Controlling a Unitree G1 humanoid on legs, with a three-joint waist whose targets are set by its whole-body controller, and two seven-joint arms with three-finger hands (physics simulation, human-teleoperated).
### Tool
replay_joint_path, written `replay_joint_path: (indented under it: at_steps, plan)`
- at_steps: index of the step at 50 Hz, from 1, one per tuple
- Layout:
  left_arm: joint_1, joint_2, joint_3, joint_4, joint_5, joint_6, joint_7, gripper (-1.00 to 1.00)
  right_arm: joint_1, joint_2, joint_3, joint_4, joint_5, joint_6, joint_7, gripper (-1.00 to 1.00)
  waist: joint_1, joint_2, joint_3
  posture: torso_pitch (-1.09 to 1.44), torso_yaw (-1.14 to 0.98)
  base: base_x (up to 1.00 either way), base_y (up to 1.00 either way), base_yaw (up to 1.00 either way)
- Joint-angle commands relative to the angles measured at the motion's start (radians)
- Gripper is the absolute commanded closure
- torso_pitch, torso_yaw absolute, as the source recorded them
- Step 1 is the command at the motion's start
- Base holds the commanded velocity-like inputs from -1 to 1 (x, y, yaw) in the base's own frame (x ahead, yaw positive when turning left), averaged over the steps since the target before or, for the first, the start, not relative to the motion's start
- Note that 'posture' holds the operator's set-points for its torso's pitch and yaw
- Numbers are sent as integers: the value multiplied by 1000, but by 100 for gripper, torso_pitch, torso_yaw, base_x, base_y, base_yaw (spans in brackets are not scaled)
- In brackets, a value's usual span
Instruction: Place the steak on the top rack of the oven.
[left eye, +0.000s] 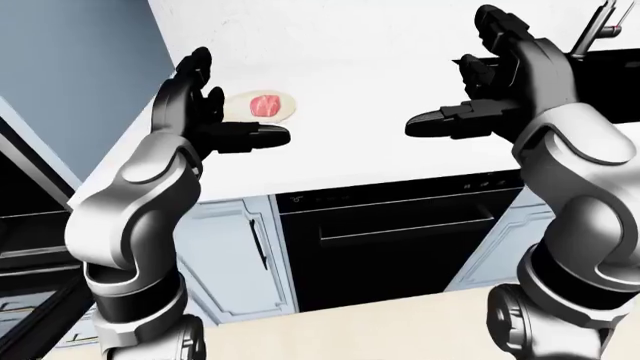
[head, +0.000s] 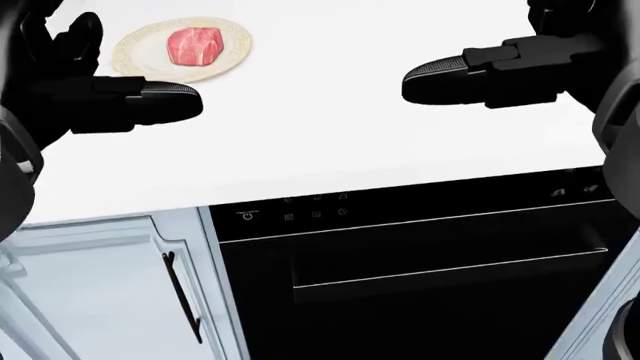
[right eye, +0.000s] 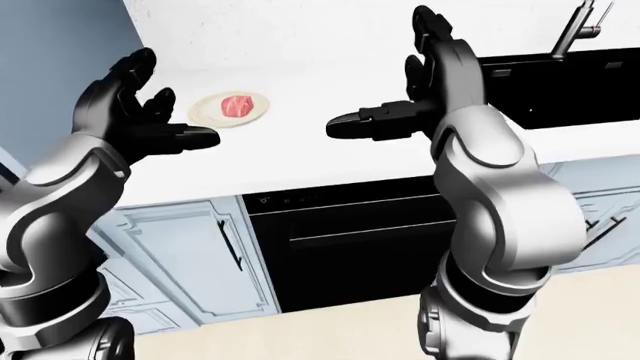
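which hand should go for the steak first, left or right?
Left, probably. The left robot hand hovers open just below the plate holding the steak in the head view. The right robot hand, also open, is far across the white counter.

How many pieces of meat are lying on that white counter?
1. A single steak sits on a pale plate near the head view's upper left, just beyond the robot's open left hand. The views do not cover the whole counter.
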Motion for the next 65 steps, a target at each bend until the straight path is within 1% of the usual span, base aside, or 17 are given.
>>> replay_joint_path:
  at_steps: [1,4,6,16,19,20,23,28,32,33,44,51,52,54,60,64,65]
  plan:
    - [-35,19,26,-30,10,-33,5,-100,-29,-3,4,-23,4,-38,4,-100,5,-2,-15,0,0,12,23,0]
    - [-30,17,31,-40,4,-27,9,-100,-27,0,4,-23,4,-39,3,-100,-3,46,-12,0,0,12,23,0]
    - [-36,20,33,-36,2,-26,10,-100,-39,-5,1,-19,5,-33,5,-100,-9,118,-31,0,0,13,23,0]
    - [-34,23,31,-38,-2,-30,12,-100,-37,0,7,-22,3,-37,1,-100,6,16,-11,0,0,12,26,0]
    - [-37,23,29,-32,-1,-33,12,-100,-44,-2,7,-15,2,-39,2,-100,12,-55,-25,0,0,12,26,0]
    - [-38,22,28,-31,0,-34,13,-100,-43,-1,9,-13,2,-41,3,-100,2,-14,-17,0,0,12,25,0]
    - [-40,22,27,-27,0,-37,13,-100,-52,-3,10,-7,2,-38,5,-100,5,-31,-29,0,0,12,26,0]
    - [-45,24,28,-25,-2,-36,14,-100,-65,-3,14,3,-1,-38,5,-100,2,14,-12,0,0,12,26,0]
    - [-43,23,27,-21,-1,-41,13,-100,-66,-3,16,17,-5,-51,7,-100,-7,135,-34,0,0,12,26,0]
    - [-41,24,26,-20,0,-43,12,-100,-70,-3,17,18,-6,-48,7,-100,-3,84,-24,0,0,12,27,0]
    - [-35,22,24,-19,5,-48,8,-100,-43,5,19,19,-18,-72,12,-100,6,44,-23,0,0,12,12,0]
    - [-42,20,25,-23,3,-41,12,-100,-50,7,18,14,-18,-62,13,-100,23,-42,-23,0,0,15,3,0]
    - [-44,19,25,-23,3,-39,13,-100,-52,7,17,17,-18,-62,13,-100,18,-6,-21,0,0,15,0,0]
    - [-45,19,25,-23,2,-37,15,-100,-50,9,17,17,-18,-64,12,-100,17,-29,-20,0,0,15,1,0]
    - [-45,23,29,-28,-1,-31,14,-100,-48,11,16,16,-18,-67,9,-100,8,16,-9,0,0,14,0,0]
    - [-40,25,34,-33,-5,-28,15,-100,-49,9,21,16,-18,-64,10,-100,-4,107,-28,0,0,15,0,0]
    - [-37,28,37,-32,-6,-29,14,-100,-47,8,19,11,-18,-60,11,-100,5,75,-20,0,0,23,0,0]
